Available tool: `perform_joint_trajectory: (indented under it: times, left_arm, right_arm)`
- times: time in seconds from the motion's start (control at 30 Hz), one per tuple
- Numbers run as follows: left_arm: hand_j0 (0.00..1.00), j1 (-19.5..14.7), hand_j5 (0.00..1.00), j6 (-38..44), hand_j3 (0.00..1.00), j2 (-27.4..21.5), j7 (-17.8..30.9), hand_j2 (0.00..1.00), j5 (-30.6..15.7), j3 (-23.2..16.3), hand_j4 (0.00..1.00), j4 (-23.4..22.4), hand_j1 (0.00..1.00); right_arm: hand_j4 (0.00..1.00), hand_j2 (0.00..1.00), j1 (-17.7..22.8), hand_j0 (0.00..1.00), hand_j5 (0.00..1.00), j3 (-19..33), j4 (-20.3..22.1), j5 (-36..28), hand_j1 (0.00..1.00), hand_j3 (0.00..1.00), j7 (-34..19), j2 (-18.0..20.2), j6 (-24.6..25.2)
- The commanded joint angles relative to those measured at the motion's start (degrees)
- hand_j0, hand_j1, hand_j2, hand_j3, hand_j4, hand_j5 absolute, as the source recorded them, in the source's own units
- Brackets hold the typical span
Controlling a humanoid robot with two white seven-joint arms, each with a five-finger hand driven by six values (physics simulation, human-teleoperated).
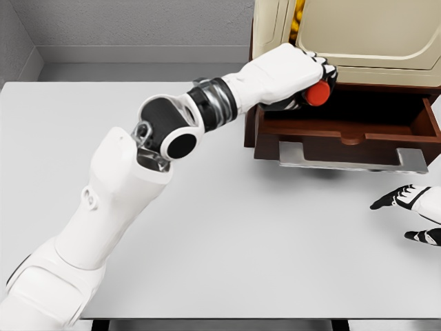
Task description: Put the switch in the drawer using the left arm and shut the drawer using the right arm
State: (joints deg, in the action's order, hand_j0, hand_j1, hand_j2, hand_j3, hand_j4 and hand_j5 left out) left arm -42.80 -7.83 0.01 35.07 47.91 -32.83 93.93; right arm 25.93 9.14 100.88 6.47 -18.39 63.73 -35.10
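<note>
The small switch with a round red-orange end (318, 93) is held in the robot's left hand (303, 76), above the back left part of the open dark brown wooden drawer (344, 134) and not touching its floor. Only the rounded red end shows, poking out to the right from under the curled fingers; the rest of the switch is hidden inside the grip, so its long axis cannot be told with any certainty, though the visible end faces right and slightly toward the camera. The left hand, white with black finger pads, is closed around the switch with its knuckles up and the fingers wrapped down over it. The left arm comes in from the lower left, rises across the white tabletop (227, 234), bends at a black and silver elbow joint, and reaches to the right and away, with the wrist over the drawer's left wall. The drawer is pulled out from a cream-coloured cabinet with a brown base (358, 34), and a flat grey metal handle (351, 160) runs along its front edge. The right hand (413, 207) shows at the right edge, low over the table just in front of the drawer, fingers spread and holding nothing.
</note>
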Motion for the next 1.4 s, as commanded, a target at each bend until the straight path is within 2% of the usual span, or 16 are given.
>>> perform_joint_trajectory:
  times: [0.0, 0.17, 0.3, 0.43, 0.9, 0.93, 1.37]
  left_arm:
    - [0.3, 0.0, 0.3, 0.1, 0.3, 0.0, -0.1, 0.3, 0.7, -0.9, 0.3, -1.4, 0.3]
    - [0.3, -1.5, 0.3, 0.2, 0.3, 0.0, -0.1, 0.3, 1.3, -1.8, 0.3, -3.0, 0.3]
    - [0.36, -1.9, 0.36, 0.1, 0.36, 0.0, -0.1, 0.36, 2.5, -1.9, 0.36, -3.6, 0.36]
    - [0.54, -1.9, 0.54, 0.1, 0.54, 0.0, -0.1, 0.54, 2.5, -2.5, 0.54, -3.4, 0.54]
    - [0.6, -1.9, 0.6, 0.1, 0.6, 0.0, -0.1, 0.6, 3.0, -3.3, 0.6, -3.0, 0.6]
    - [0.66, -1.8, 0.66, 0.1, 0.66, 0.0, -0.1, 0.66, 3.1, -3.3, 0.66, -3.0, 0.66]
    - [0.7, -1.8, 0.7, 0.2, 0.7, 0.0, -0.1, 0.7, 4.2, -3.5, 0.7, -2.8, 0.7]
  right_arm:
    - [0.79, 0.79, 0.0, 0.79, 0.79, 0.0, 0.0, -0.4, 0.79, 0.79, 0.0, 0.1, 0.1]
    - [0.79, 0.79, 0.0, 0.79, 0.79, 0.0, 0.0, -0.4, 0.79, 0.79, 0.0, 0.1, 0.1]
    - [0.79, 0.79, 0.0, 0.79, 0.79, 0.0, 0.0, -0.4, 0.79, 0.79, 0.0, 0.1, 0.1]
    - [0.79, 0.79, 0.0, 0.79, 0.79, 0.0, 0.0, -0.4, 0.79, 0.79, 0.0, 0.1, 0.1]
    - [0.8, 0.8, 0.0, 0.8, 0.8, 0.0, 0.0, -0.4, 0.8, 0.8, -0.1, 0.1, 0.1]
    - [0.79, 0.79, 0.0, 0.79, 0.79, 0.0, 0.0, -0.4, 0.79, 0.79, -0.1, 0.1, 0.1]
    - [0.79, 0.79, 0.0, 0.79, 0.79, 0.0, 0.0, -0.4, 0.79, 0.79, -0.1, 0.1, 0.1]
